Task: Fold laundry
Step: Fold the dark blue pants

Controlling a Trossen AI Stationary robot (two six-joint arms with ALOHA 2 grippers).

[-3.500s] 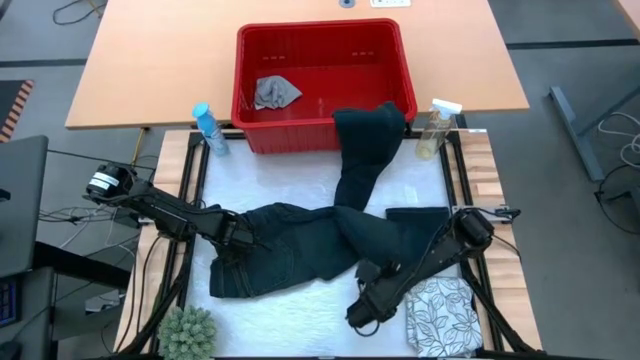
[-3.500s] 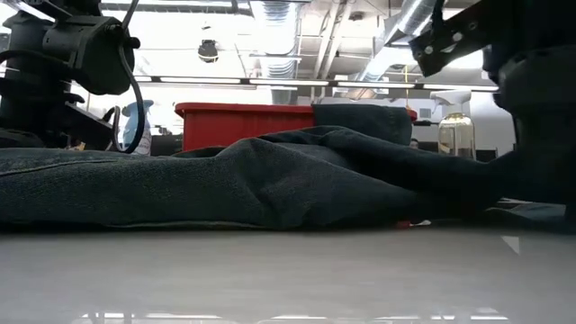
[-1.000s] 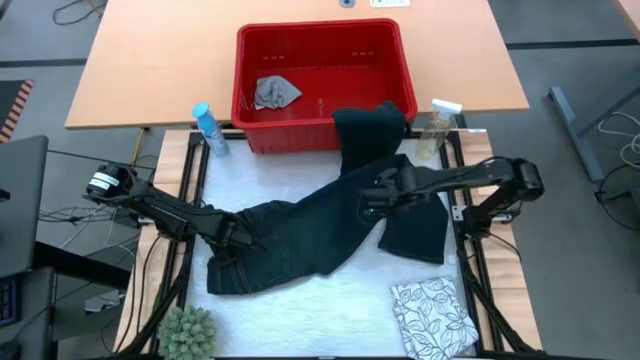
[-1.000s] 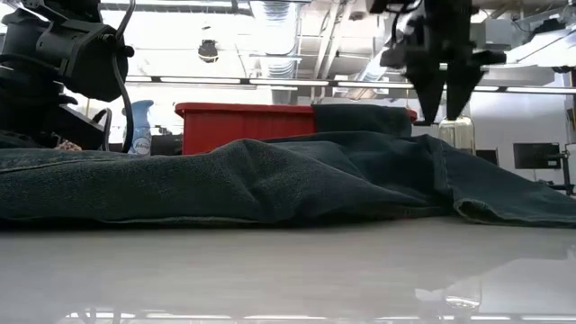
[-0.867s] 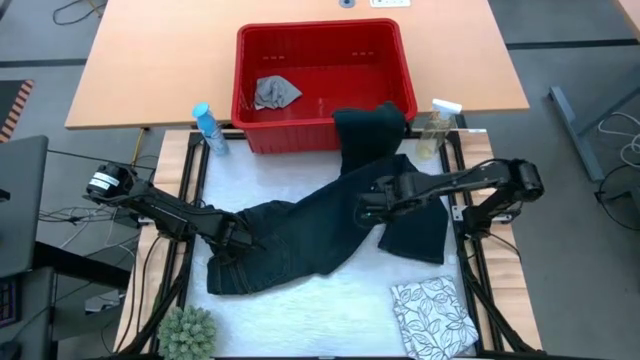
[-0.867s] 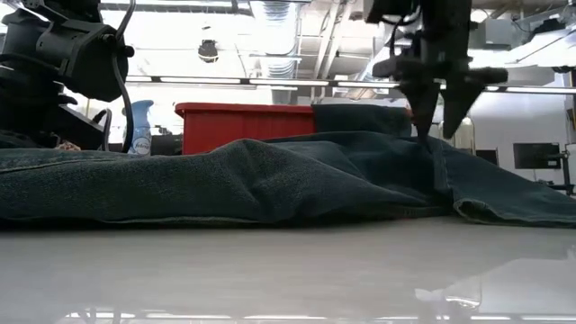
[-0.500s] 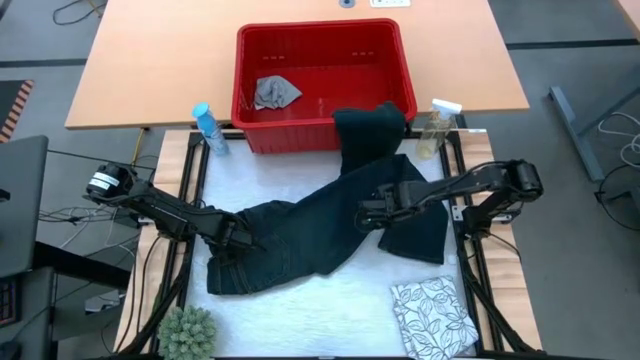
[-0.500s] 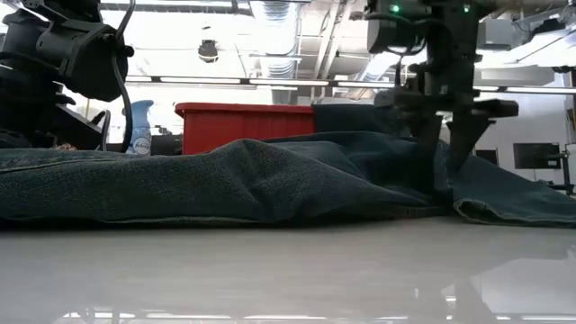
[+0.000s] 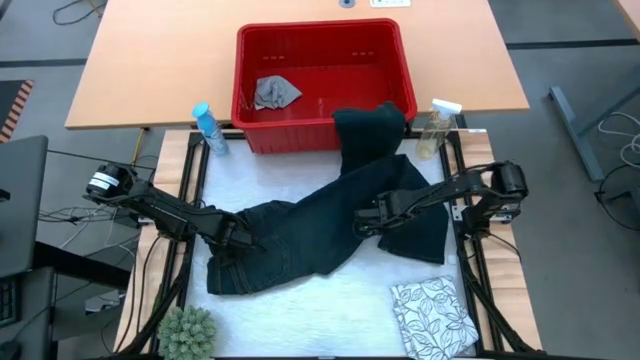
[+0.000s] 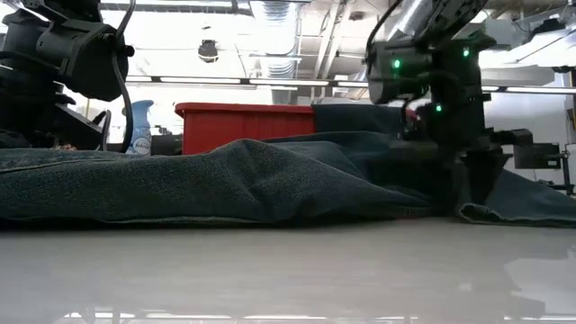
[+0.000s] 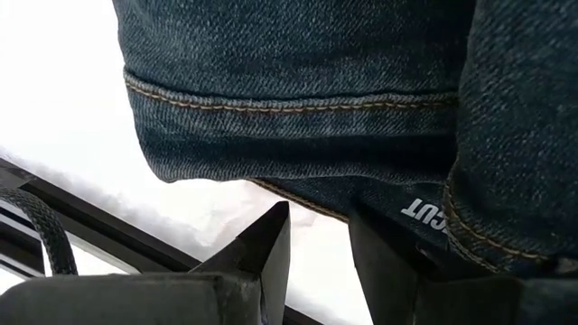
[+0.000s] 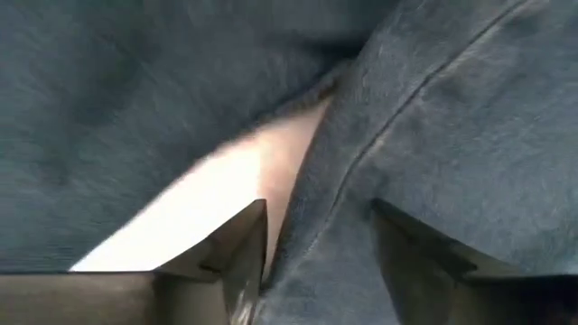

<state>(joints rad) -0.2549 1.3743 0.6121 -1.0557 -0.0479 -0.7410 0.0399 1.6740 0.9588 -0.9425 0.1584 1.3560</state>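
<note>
The dark blue jeans [image 9: 300, 235] lie spread on the white table top. One leg [image 9: 365, 135] runs up over the red basket's front rim, and the other leg [image 9: 418, 228] lies folded at the right. My left gripper [image 9: 237, 243] is part open by the jeans at their waist end. My right gripper [image 9: 362, 224] is open and low over the jeans' middle. Its fingers stand on either side of a seamed leg edge [image 12: 361, 153]; I cannot tell if they touch it. The white leaf-print cloth [image 9: 435, 315] lies at the near right. The small grey cloth [image 9: 275, 92] lies in the basket. My left gripper's two fingers stand apart by the jeans' waist edge [image 11: 307, 191], beside a small label. The fingers come in low from the table's left side. The jeans lie on the table, slack.
The red basket [image 9: 300, 135] stands at the far side. A blue spray can [image 9: 208, 128] stands left of it and a clear spray bottle [image 9: 437, 128] right of it. A green plant [image 9: 188, 333] sits at the near left corner. Dark frame rails [image 9: 190, 180] run along both sides.
My right gripper has come down onto the jeans' middle and moved a little toward the near edge. The jeans and my left gripper have kept still.
</note>
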